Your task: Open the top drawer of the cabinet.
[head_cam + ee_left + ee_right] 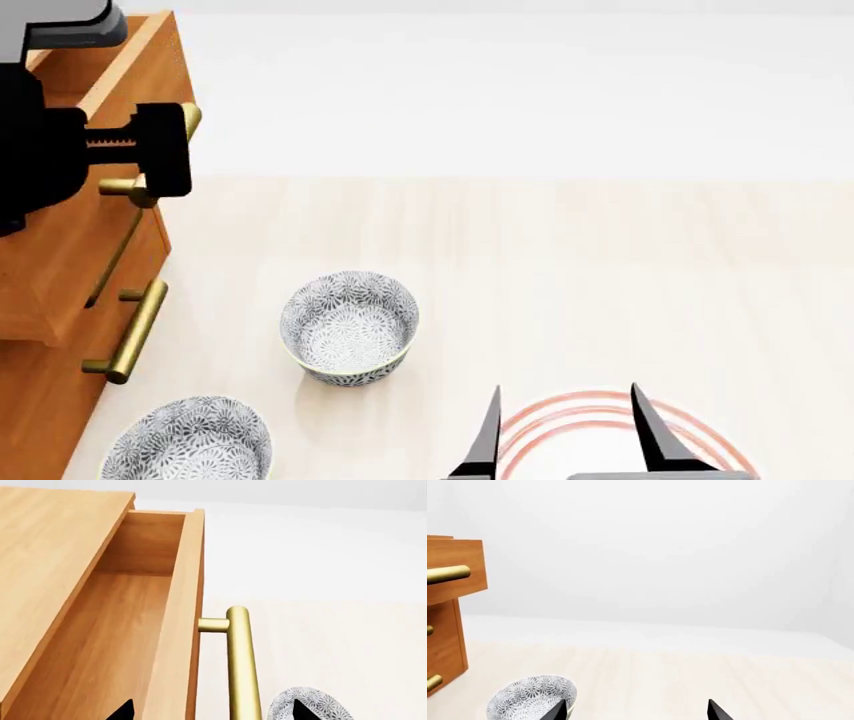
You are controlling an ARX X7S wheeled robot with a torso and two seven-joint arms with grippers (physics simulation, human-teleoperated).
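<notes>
The cabinet (54,270) stands at the far left; its top (47,555) shows in the left wrist view. The top drawer (170,630) is pulled partly out, showing its lighter wooden inside (113,640). Its brass bar handle (241,665) also shows in the head view (134,187). My left gripper (212,711) is open, one fingertip over the drawer's inside and the other beyond the handle. In the head view it (167,150) is at that handle. The drawer front (460,580) juts out past the lower drawers. My right gripper (567,430) is open and empty, low over the floor.
Two patterned bowls (350,325) (187,440) sit on the pale floor to the right of the cabinet. A pink-ringed plate (587,420) lies under my right gripper. The two lower drawers are shut, with brass handles (114,255) (134,330).
</notes>
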